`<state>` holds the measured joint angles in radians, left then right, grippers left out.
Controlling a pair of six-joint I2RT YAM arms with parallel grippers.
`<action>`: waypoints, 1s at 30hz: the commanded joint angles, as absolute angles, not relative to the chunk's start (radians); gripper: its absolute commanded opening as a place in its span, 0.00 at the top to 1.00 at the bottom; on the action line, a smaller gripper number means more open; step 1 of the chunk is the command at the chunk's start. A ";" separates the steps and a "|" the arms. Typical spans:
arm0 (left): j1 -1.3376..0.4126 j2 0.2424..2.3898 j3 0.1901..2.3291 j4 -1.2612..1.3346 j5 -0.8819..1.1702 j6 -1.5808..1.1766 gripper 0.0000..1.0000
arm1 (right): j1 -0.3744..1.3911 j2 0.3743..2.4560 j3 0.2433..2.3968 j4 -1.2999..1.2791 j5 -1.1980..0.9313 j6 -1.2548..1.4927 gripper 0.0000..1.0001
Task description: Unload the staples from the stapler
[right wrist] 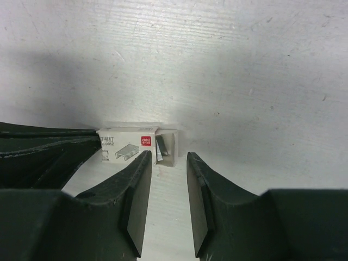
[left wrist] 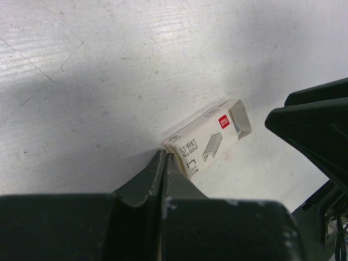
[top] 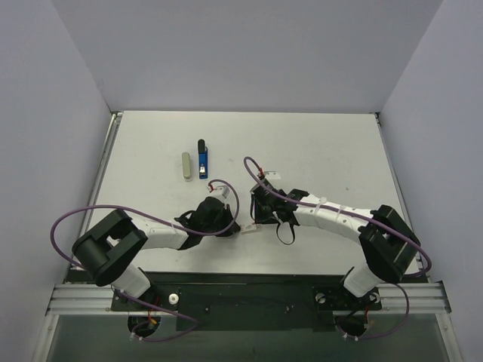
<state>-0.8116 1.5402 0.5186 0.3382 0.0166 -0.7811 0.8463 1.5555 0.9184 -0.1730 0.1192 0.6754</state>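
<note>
Left gripper (left wrist: 165, 155): jaws together, tip against end of staple box (left wrist: 209, 142).
Right gripper (right wrist: 168, 157): jaws apart, empty, at the box's open end.
Advice: keep the box braced and back the right gripper straight off without nudging it.

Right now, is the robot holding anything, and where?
The left fingers seem to just press against the staple box's closed end, not grip it. The right fingers are open and hold nothing.

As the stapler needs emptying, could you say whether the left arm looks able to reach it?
Probably yes: the stapler lies on bare table beyond the left gripper, with nothing between.
</note>
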 commanded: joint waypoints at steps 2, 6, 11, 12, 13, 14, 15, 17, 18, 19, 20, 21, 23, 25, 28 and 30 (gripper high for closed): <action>-0.810 1.562 0.529 0.307 0.026 -0.762 1.00 | 0.834 1.516 0.896 -0.245 0.187 0.673 0.72; -0.810 1.565 0.532 0.308 0.028 -0.764 1.00 | 0.812 1.509 0.871 -0.247 0.198 0.687 0.76; -0.811 1.568 0.537 0.310 0.029 -0.761 1.00 | 0.782 1.532 0.850 -0.242 0.184 0.703 0.94; -0.811 1.566 0.538 0.310 0.029 -0.761 1.00 | 0.775 1.540 0.845 -0.236 0.175 0.703 1.00; -0.811 1.569 0.540 0.307 0.029 -0.759 1.00 | 0.770 1.551 0.842 -0.224 0.169 0.703 1.00; -0.811 1.574 0.543 0.308 0.031 -0.759 1.00 | 0.767 1.555 0.835 -0.215 0.152 0.704 1.00; -0.811 1.575 0.546 0.307 0.031 -0.758 1.00 | 0.765 1.565 0.831 -0.195 0.143 0.704 1.00; -0.811 1.582 0.552 0.307 0.034 -0.758 1.00 | 0.764 1.578 0.830 -0.180 0.124 0.707 1.00; -0.811 1.585 0.554 0.305 0.035 -0.756 1.00 | 0.762 1.582 0.833 -0.175 0.109 0.707 1.00; -0.813 1.588 0.555 0.304 0.035 -0.755 1.00 | 0.764 1.588 0.834 -0.166 0.089 0.709 1.00; -0.811 1.588 0.555 0.304 0.035 -0.755 1.00 | 0.765 1.594 0.834 -0.160 0.083 0.709 1.00; -0.811 1.589 0.558 0.302 0.035 -0.755 1.00 | 0.767 1.598 0.838 -0.156 0.071 0.709 1.00; -0.813 1.592 0.560 0.301 0.035 -0.755 1.00 | 0.773 1.608 0.845 -0.152 0.051 0.707 1.00; -0.811 1.598 0.561 0.302 0.035 -0.755 1.00 | 0.781 1.618 0.850 -0.149 0.035 0.709 1.00; -0.815 1.608 0.569 0.302 0.040 -0.755 1.00 | 0.788 1.637 0.854 -0.135 0.023 0.713 1.00; -0.813 1.615 0.574 0.305 0.044 -0.755 1.00 | 0.790 1.651 0.854 -0.118 0.008 0.718 1.00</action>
